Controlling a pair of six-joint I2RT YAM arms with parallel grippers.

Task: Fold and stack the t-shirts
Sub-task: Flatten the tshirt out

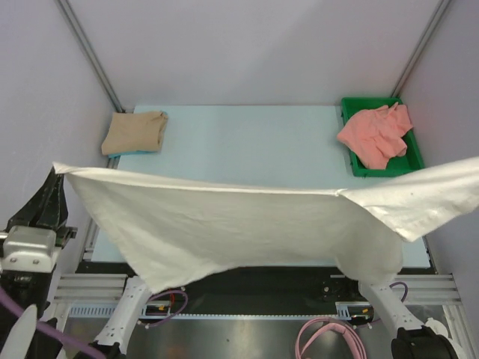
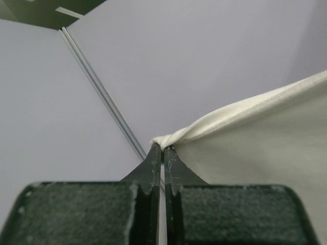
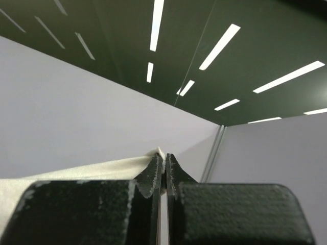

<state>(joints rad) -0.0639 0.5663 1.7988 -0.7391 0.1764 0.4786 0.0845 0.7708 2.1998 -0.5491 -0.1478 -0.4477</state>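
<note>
Cream-white t-shirt (image 1: 224, 232) — top edge taut between left gripper (image 2: 163, 150) and right gripper (image 3: 164, 157).

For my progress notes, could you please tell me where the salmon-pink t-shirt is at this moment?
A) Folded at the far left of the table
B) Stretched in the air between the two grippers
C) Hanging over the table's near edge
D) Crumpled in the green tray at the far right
D: the salmon-pink t-shirt lies crumpled in the green tray, while the tan t-shirt sits folded at far left and the cream-white t-shirt is held up in the air.
</note>
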